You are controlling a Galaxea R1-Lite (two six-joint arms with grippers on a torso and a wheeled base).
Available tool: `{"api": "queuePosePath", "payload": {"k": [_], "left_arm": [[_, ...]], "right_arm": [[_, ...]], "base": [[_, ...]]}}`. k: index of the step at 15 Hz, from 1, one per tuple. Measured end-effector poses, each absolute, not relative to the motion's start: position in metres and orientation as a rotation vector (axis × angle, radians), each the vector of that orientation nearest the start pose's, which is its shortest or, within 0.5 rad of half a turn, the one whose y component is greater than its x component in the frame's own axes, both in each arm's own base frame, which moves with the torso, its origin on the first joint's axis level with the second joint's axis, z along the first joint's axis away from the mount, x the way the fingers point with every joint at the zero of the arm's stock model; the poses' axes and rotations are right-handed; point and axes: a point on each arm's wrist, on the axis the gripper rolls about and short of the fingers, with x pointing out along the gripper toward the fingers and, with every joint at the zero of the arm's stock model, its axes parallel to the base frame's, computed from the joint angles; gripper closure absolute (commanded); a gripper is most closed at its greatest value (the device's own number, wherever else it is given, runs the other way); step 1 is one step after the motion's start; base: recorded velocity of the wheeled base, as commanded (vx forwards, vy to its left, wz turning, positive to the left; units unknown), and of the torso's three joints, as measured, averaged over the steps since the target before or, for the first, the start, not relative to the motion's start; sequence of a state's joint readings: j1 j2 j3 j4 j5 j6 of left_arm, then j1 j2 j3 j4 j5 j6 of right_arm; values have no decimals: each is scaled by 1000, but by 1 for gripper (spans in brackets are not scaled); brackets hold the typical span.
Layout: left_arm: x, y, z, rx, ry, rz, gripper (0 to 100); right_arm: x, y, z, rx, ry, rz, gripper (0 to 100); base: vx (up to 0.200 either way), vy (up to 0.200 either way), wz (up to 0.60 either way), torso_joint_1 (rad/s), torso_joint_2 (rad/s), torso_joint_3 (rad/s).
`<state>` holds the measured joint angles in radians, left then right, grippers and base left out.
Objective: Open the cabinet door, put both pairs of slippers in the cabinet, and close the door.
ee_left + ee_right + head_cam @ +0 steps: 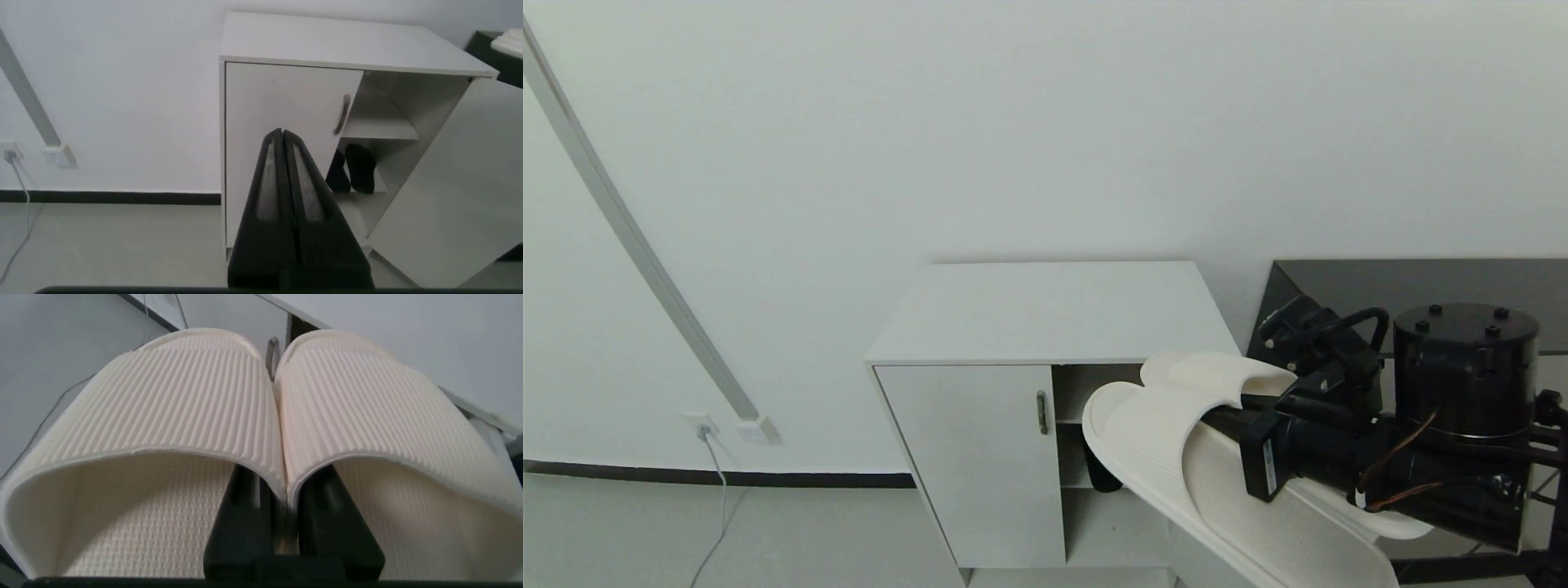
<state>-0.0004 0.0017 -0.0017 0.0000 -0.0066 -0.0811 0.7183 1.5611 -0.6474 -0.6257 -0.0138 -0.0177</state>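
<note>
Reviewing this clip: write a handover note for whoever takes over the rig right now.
Left pincer: shut, empty, facing the white box-shaped cabinet.
Right pincer: shut on the cream ribbed slippers, held in front of the cabinet's open side.
Done: right-hand door open; dark slippers sit on an inner shelf.
Left: put the cream pair inside, close the door.
</note>
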Motion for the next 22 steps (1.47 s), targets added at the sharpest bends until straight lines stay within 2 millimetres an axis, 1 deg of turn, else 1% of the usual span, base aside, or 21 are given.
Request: {"api": "queuePosePath", "payload": {"k": [12, 22], "left_arm": [[-23, 0, 76, -84, 1, -8, 100], [-23, 0, 76, -87, 0, -7, 100]], "right_arm": [[186, 179, 171, -138, 292, 753, 100], [183, 181, 169, -145, 301, 768, 100]], "base": [[0, 0, 0, 0, 0, 0], [0, 0, 0, -157, 359, 199]]}}
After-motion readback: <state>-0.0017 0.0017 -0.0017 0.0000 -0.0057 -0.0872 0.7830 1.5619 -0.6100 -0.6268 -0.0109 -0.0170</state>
